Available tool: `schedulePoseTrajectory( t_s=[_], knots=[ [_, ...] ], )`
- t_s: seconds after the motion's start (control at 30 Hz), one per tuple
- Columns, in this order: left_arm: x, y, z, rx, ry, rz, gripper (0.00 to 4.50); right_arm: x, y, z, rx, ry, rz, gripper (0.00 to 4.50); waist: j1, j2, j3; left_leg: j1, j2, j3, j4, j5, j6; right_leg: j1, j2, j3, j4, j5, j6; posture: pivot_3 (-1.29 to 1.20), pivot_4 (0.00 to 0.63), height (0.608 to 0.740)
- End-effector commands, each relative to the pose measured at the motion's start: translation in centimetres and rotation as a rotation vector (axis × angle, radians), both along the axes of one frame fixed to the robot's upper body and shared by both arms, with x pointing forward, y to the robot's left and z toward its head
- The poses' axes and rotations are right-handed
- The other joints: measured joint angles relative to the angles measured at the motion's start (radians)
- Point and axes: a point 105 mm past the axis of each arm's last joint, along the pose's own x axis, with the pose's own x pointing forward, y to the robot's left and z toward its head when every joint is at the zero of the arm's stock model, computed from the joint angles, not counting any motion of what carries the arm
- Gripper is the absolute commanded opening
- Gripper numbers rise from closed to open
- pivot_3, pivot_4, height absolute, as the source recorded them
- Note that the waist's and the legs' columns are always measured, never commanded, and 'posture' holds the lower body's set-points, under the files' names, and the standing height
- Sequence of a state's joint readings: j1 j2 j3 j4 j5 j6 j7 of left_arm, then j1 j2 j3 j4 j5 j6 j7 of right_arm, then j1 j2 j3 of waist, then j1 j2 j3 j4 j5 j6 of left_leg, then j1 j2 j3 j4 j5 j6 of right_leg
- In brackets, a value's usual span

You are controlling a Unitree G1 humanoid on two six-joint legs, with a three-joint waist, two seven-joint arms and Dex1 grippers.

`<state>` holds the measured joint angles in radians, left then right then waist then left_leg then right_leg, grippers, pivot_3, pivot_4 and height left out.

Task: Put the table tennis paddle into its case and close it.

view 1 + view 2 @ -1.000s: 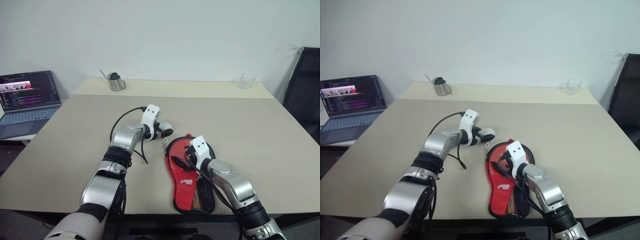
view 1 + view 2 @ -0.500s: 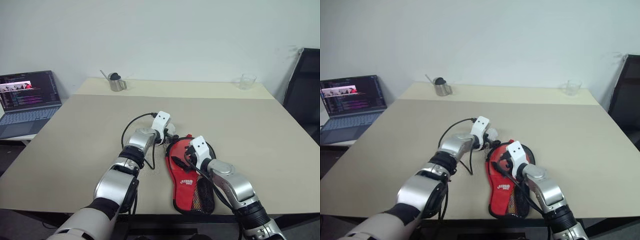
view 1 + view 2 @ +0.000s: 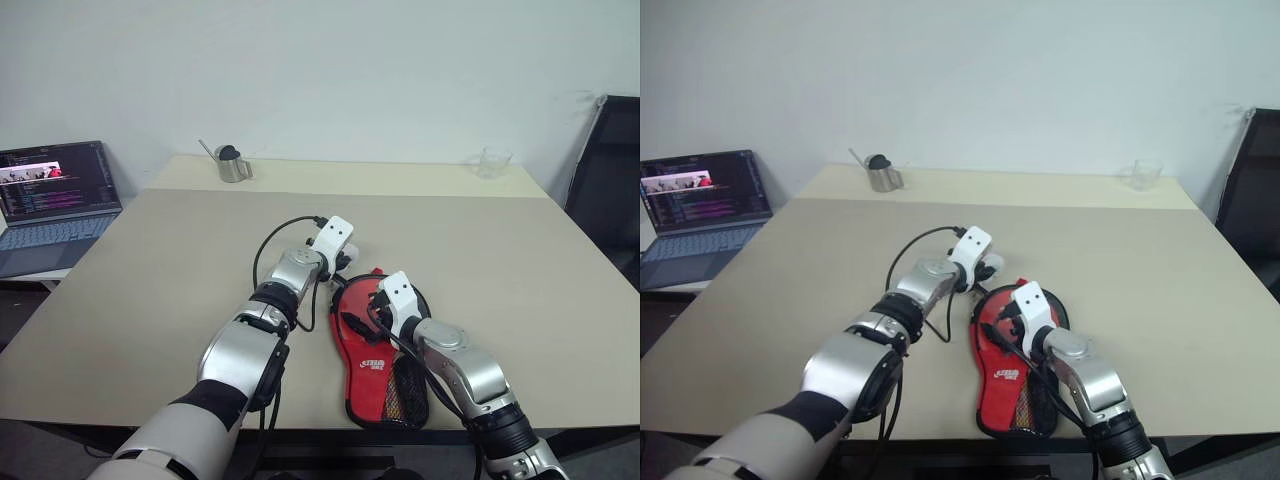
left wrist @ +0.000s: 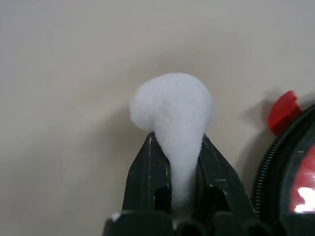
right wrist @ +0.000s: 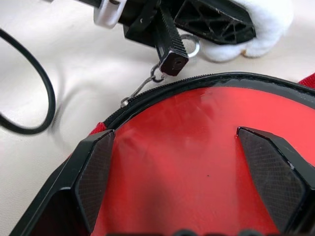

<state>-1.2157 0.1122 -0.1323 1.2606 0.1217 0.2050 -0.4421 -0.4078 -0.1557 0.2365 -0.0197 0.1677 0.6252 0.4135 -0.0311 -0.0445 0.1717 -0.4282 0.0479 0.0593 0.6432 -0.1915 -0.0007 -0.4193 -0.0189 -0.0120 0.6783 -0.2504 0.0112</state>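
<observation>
— Left gripper (image 4: 172, 167)?
— Clamped on a white fluffy ball (image 4: 172, 113), just at eleven o'clock of the case (image 3: 375, 350).
— Right gripper (image 5: 189, 167)?
— Spread wide, pressing the red case on the worktop (image 3: 520, 280).

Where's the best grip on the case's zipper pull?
The white puff on the pull's ring, approached from the table side, beside the rim of the case. It is soft and bulky enough to pinch; the wire hook is thin. The left gripper pinches it that way.
</observation>
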Motion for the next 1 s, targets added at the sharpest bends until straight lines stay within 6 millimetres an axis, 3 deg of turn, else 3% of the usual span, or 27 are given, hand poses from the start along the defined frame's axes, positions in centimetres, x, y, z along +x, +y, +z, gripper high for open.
schedulePoseTrajectory(
  t_s=[0.03, 0.23, 0.67, 1.0],
  knots=[
    [0.5, -1.5, 2.7, -0.003, -0.082, -0.035, 0.16, -1.0, 0.2, -2.9, -0.036, 0.127, 0.021, 4.37, 0.0, 0.0, 0.0, 0.0, 0.0, 0.0, 0.0, 0.0, 0.0, 0.0, 0.0, 0.0, 0.0, 0.0, 0.0, 0.0, 0.15, 0.74],
    [0.4, -3.9, 3.4, 0.109, -0.169, -0.074, 0.16, -1.3, 0.4, -2.9, -0.041, 0.136, 0.035, 4.37, 0.001, 0.0, 0.0, -0.001, 0.0, 0.0, 0.0, 0.0, 0.0, 0.0, 0.0, -0.001, -0.001, 0.0, 0.0, 0.0, 0.15, 0.74],
    [0.1, -6.9, 4.4, 0.307, -0.353, -0.127, 0.16, -2.1, 0.3, -3.3, -0.048, 0.161, 0.033, 4.37, 0.002, 0.0, 0.0, -0.002, -0.001, 0.0, -0.001, 0.0, 0.0, -0.001, 0.0, -0.001, -0.003, 0.0, 0.0, 0.0, 0.15, 0.74],
    [-0.5, -9.7, 6.6, 0.371, -0.549, -0.163, 0.16, -2.9, 0.7, -3.5, -0.024, 0.189, 0.013, 4.37, 0.002, 0.0, 0.0, -0.003, 0.0, -0.001, -0.002, 0.0, 0.0, -0.001, -0.001, -0.001, -0.004, 0.0, 0.0, 0.0, 0.15, 0.74]
  ],
)
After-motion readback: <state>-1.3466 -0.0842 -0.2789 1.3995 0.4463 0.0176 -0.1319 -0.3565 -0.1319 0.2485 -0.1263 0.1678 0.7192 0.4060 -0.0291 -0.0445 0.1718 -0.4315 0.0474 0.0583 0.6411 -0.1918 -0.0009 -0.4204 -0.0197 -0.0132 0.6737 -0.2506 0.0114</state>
